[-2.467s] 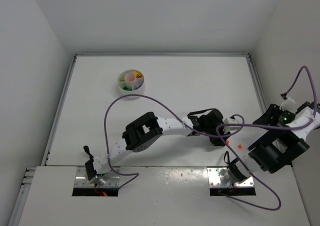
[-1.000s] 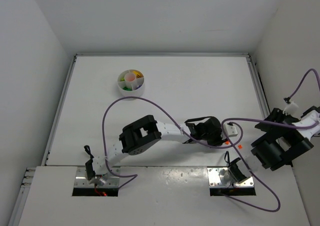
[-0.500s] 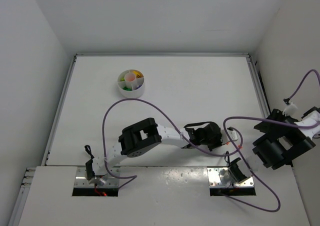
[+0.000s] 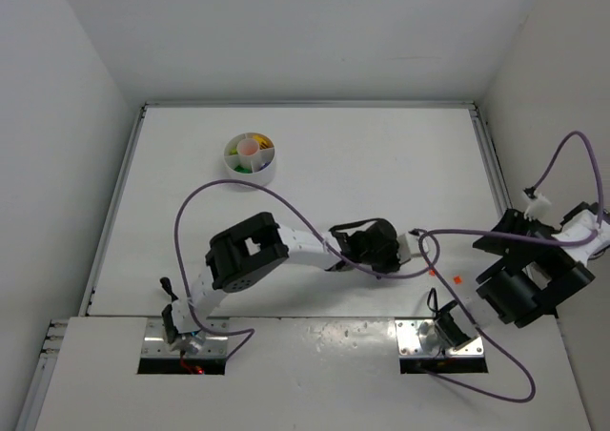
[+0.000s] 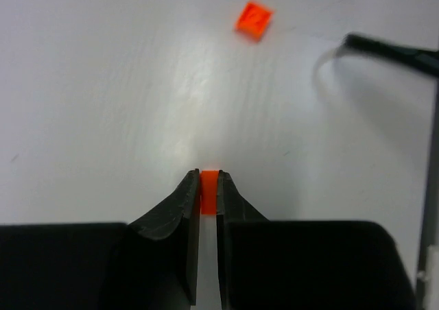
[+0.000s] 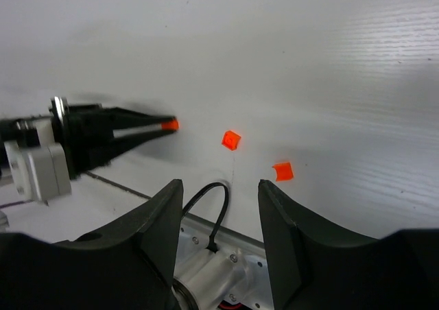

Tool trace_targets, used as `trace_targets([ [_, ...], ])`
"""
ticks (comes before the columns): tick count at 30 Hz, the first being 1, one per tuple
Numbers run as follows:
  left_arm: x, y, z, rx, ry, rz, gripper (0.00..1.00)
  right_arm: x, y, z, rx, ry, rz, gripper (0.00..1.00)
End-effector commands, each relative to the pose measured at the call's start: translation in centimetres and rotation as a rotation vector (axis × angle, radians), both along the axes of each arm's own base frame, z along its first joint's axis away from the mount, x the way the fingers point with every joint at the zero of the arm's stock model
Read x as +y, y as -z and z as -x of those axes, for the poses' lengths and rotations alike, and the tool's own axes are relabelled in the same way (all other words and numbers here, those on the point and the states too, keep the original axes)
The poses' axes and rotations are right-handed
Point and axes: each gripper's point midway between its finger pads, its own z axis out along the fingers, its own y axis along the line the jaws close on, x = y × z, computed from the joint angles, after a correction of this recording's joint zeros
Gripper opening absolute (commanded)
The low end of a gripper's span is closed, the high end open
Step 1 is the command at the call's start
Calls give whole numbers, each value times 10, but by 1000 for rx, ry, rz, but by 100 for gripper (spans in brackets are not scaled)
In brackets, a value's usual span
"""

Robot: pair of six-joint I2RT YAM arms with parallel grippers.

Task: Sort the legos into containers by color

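The left tool (image 5: pixel 209 186) has just gone from partly spread to pressed together, and it now pinches a small orange brick (image 5: pixel 209 191) between its tips. Its arm has also drawn back to the left since a moment ago, away from where it reached. I judge the pick to be done and the carry to be starting.

Just beyond that tool's tips, to its right, a nearer loose brick (image 6: pixel 231 140) and a farther loose brick (image 6: pixel 282 171), both orange, lie on the white surface (image 4: pixel 381 164), apart from each other and untouched. Further right, the right tool (image 6: pixel 219 186) hangs with its jaws spread and holds nothing. It faces those two bricks from the side.

The dish (image 4: pixel 232 167) sits well apart from the left tool, far off to its left toward the back of the surface. Yellow shows in its back right section, green on its near side and a pale orange round patch at the centre. The pieces are too small to count. The pinched brick likely belongs with the orange, and two more orange bricks remain to be sorted.
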Motion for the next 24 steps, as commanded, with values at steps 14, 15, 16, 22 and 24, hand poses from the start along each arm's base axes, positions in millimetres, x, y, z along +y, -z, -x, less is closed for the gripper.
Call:
trace_targets([
  [14, 119, -46, -94, 167, -322, -45, 0, 13, 7, -55, -21, -210, 264, 49],
  [15, 118, -55, -94, 161, -321, -34, 0, 16, 12, -57, -4, -249, 270, 49],
  [16, 119, -71, -103, 144, -335, -2, 0, 17, 14, -57, 12, -275, 277, 49],
  [22, 143, -111, -136, 142, -425, 75, 0, 19, 37, -36, 59, -560, 446, 49],
  [24, 146, -110, -137, 161, -432, 74, 0, 25, 47, -27, 52, -665, 486, 49],
])
